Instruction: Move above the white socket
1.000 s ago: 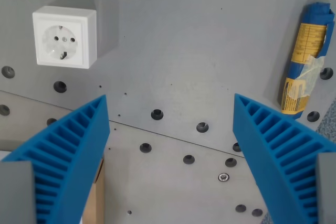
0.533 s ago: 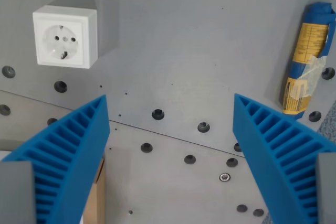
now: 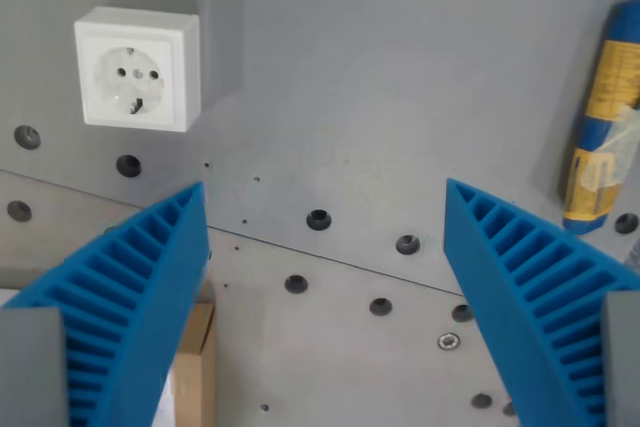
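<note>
A Franka arm's gripper (image 3: 325, 247) is hovering over a grey perforated table (image 3: 380, 77), its 2 blue ribbed fingers (image 3: 130, 297) spreading wide apart and gripping nothing. The white socket (image 3: 138, 69) is sitting flat on the table at the wrist view's upper left, well apart from the fingers and beyond the tip of the finger on the wrist view's left; no brand mark is showing on its face. A blue and yellow tube (image 3: 604, 132) is lying at the wrist view's right edge, partly cut off, its printed label too small to read. A wide stretch of bare grey surface is lying open between socket and tube. A seam is running diagonally across the table among dark mounting holes (image 3: 318, 219). A brown cardboard edge (image 3: 192, 367) is showing beside the left-hand finger.
</note>
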### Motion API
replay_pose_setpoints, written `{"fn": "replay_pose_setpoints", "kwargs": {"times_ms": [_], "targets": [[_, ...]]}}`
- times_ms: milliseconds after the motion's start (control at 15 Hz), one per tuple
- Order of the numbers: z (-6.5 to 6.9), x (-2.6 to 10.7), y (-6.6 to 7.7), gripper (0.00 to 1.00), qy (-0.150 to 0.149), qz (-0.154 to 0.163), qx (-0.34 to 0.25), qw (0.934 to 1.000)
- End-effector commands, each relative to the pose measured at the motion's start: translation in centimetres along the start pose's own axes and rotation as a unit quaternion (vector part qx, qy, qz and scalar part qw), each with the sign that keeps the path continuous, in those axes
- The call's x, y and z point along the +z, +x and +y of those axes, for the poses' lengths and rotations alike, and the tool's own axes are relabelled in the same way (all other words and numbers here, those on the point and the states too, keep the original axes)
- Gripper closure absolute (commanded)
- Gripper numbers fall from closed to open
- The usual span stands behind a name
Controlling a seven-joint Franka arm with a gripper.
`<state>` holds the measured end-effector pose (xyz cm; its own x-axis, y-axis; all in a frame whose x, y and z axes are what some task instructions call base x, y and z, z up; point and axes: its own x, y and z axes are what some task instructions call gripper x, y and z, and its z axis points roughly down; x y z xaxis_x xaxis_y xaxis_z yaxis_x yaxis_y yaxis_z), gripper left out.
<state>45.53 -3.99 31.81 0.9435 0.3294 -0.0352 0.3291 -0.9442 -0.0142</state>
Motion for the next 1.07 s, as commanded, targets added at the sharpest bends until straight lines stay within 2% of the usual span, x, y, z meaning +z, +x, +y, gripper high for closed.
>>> {"fn": "replay_pose_setpoints", "kwargs": {"times_ms": [67,1067], "targets": [[-1.2,1.5,-0.2,0.00,-0.024,0.047,0.022,0.9984],[-5.9,8.2,0.3,0.00,-0.024,0.052,0.043,0.9974]]}}
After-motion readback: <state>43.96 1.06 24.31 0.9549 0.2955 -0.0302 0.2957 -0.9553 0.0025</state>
